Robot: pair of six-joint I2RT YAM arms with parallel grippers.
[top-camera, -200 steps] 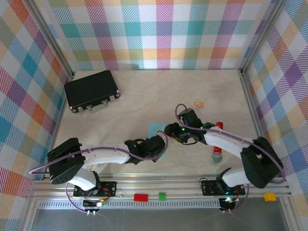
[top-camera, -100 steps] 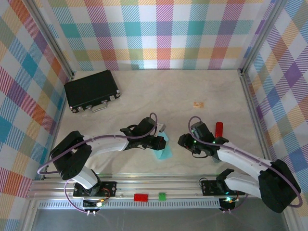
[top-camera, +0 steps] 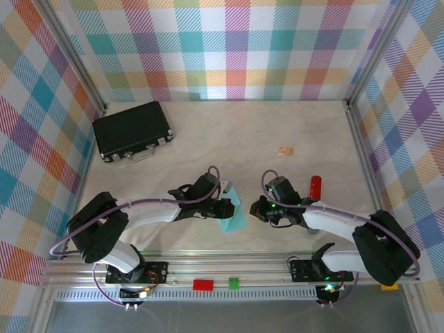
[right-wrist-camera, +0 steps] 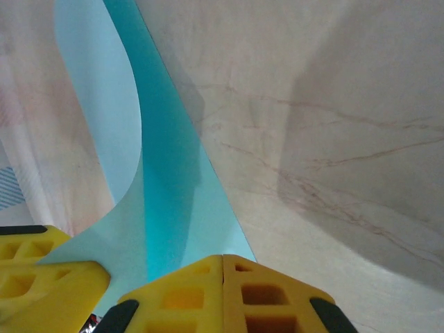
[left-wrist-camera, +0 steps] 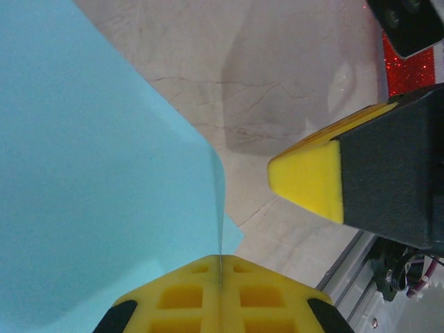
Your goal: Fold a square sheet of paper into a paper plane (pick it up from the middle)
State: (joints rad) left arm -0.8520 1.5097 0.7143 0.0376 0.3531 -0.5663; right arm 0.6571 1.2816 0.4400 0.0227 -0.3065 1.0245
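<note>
Square sheet of thin light turquoise-blue paper [top-camera: 234, 215]: near the front middle of the pale marbled worktop [top-camera: 229, 132], between the two arms, bent in a soft curve and partly lifted off the surface. Flat black rectangular case with a metal handle [top-camera: 132, 130]: far left corner, well apart from the sheet. Left fingers [left-wrist-camera: 180, 298]: yellow, pressed together and clamped on one edge of the sheet, the paper going straight into the seam between them. Right fingers [right-wrist-camera: 263, 291]: also yellow, pressed together, the tip just beside the other edge of the sheet; touching the paper or not, cannot tell. Marker with a red end [top-camera: 316, 186]: behind the right arm, partly hidden by it. Small tan paper scrap [top-camera: 286, 150]: farther back, alone, well apart from all the rest.
</note>
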